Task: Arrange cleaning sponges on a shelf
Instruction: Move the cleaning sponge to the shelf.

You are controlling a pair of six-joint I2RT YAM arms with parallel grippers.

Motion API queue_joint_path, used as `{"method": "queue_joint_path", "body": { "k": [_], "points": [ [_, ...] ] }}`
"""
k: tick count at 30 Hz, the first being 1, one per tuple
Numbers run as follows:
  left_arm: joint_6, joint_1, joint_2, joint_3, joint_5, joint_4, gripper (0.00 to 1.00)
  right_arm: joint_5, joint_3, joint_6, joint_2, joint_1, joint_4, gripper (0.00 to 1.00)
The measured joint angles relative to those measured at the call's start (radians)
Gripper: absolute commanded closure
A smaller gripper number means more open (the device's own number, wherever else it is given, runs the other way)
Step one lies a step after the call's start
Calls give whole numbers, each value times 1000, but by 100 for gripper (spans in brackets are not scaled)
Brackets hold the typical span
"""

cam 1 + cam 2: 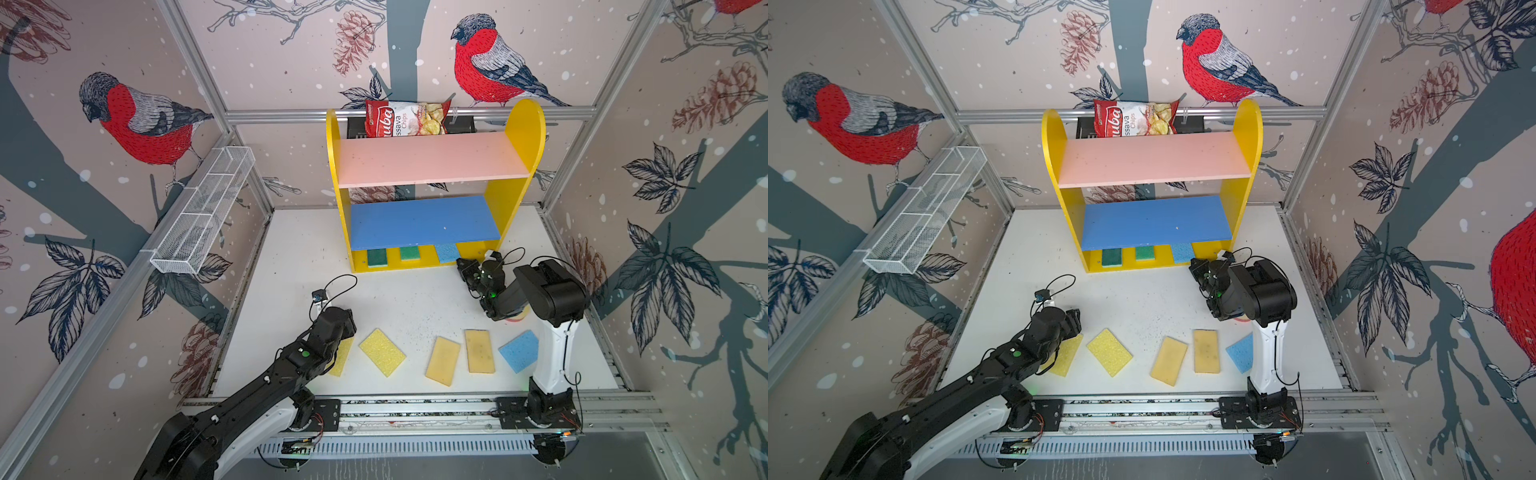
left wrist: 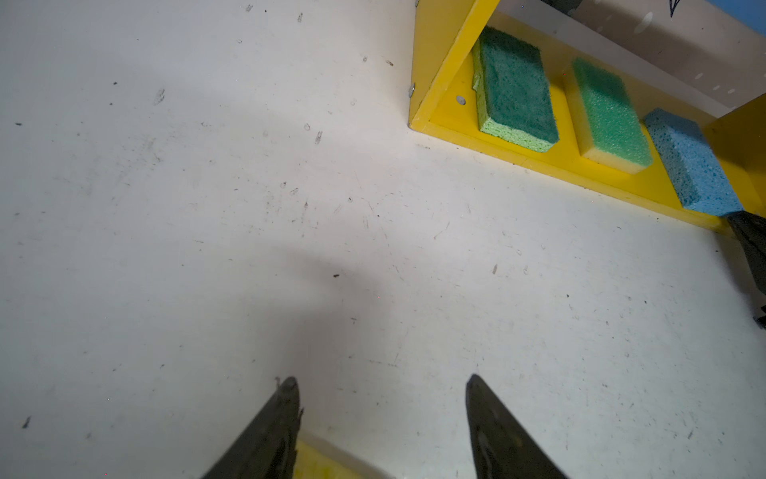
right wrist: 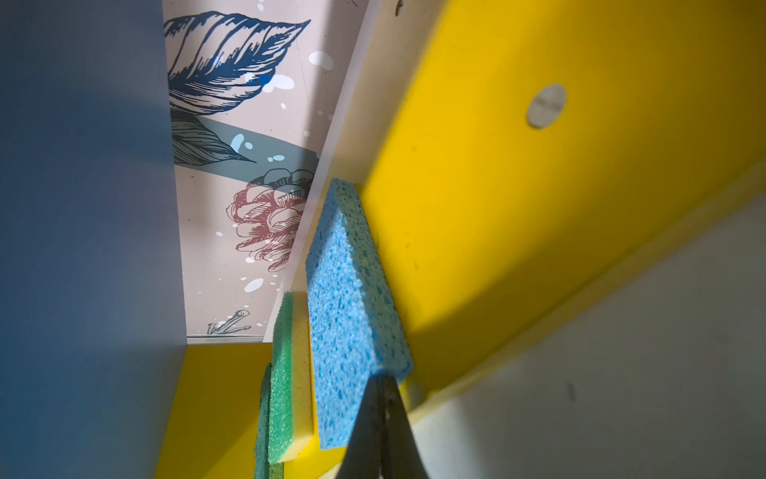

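Note:
The shelf (image 1: 525, 124) stands at the back of the table. On its yellow base lie a dark green sponge (image 1: 377, 257), a green sponge (image 1: 410, 252) and a light blue sponge (image 1: 446, 252), also seen in the right wrist view (image 3: 348, 311). My right gripper (image 3: 383, 383) is shut, its tips against the near end of that blue sponge. Along the table front lie a bright yellow sponge (image 1: 382, 352), two tan ones (image 1: 443, 360) (image 1: 480, 351) and a blue one (image 1: 519, 351). My left gripper (image 2: 381, 383) is open and empty, above the end of another yellow sponge (image 1: 343, 359).
A red chips bag (image 1: 407, 118) leans on a black tray (image 1: 461, 122) behind the shelf. A white wire basket (image 1: 203, 212) hangs on the left wall. A bit of yellow and pink (image 1: 517, 318) shows under the right arm. The pink board (image 1: 428, 160) and blue board (image 1: 424, 222) carry nothing.

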State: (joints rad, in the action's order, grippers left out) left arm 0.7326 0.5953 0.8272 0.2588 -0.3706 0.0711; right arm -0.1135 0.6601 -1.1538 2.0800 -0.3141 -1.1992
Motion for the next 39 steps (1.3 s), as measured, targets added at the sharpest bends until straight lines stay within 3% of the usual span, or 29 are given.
{"method": "queue_joint_path", "body": {
  "k": [25,33,39],
  "points": [
    [0,0,18,5,3,-16,37,-15,-14,-3,8,-23,-43,99],
    [0,0,18,4,3,-25,37,-12,-66,12,-106,-21,75,99],
    [-8,0,7,14,-2,-30,37,12,-80,109,-288,-43,256,97]
  ]
}}
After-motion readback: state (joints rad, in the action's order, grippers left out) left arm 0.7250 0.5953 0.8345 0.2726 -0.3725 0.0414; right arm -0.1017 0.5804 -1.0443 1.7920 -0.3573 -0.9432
